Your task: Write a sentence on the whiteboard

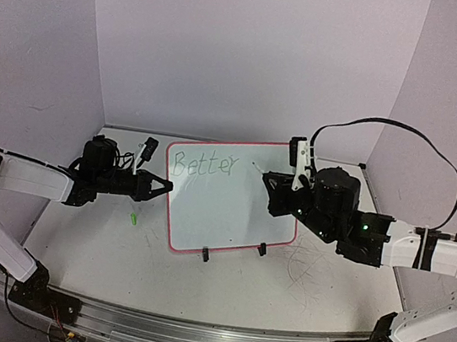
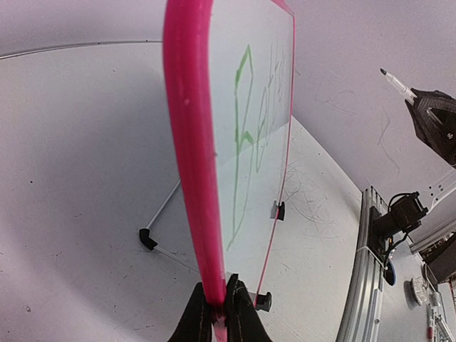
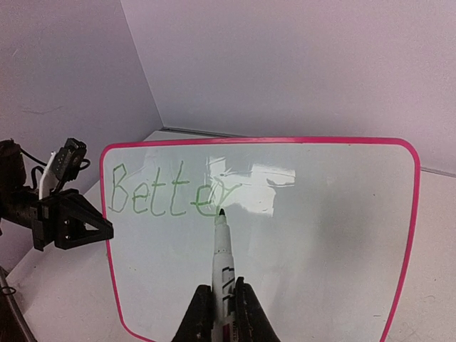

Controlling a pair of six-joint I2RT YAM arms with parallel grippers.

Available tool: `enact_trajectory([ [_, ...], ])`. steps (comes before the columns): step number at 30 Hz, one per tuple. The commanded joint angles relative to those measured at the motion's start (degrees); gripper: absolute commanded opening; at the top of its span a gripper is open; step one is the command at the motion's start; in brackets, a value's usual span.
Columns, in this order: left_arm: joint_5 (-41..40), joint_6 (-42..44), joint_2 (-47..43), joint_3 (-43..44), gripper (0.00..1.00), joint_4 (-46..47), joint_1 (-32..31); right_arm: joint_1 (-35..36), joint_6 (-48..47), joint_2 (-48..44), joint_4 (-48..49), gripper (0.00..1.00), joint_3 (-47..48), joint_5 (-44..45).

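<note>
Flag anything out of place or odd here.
Dark scribble marks cover the table right of the whiteboard, where no writing belongs. A small green piece, perhaps a cap, lies loose by the board's left edge.

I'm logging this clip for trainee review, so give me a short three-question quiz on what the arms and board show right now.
1. True or false: the left gripper is shut on the whiteboard's pink rim.
2. Which word does the green writing on the board spell?
3. The right gripper holds: A an eraser, B a marker, C nothing.
Key: 1 true; 2 Better; 3 B.
</note>
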Motion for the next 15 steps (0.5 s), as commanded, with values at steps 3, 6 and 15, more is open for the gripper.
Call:
enact_trajectory([
  [3, -7.48, 2.56, 0.39, 1.59, 0.00, -1.92, -0.52, -0.02, -1.98, 2.48, 1.44, 0.00, 1.37, 1.42],
  [6, -8.24, 2.99, -0.47, 1.86, 0.00, -2.40, -0.52, -0.02, -2.45, 3.24, 1.48, 0.00, 1.74, 2.36],
  [15, -7.87, 2.75, 0.15, 3.21, 0.00, -3.80, -0.51, -0.07, -3.74, 6.25, 1.63, 0.00, 4.02, 4.99],
])
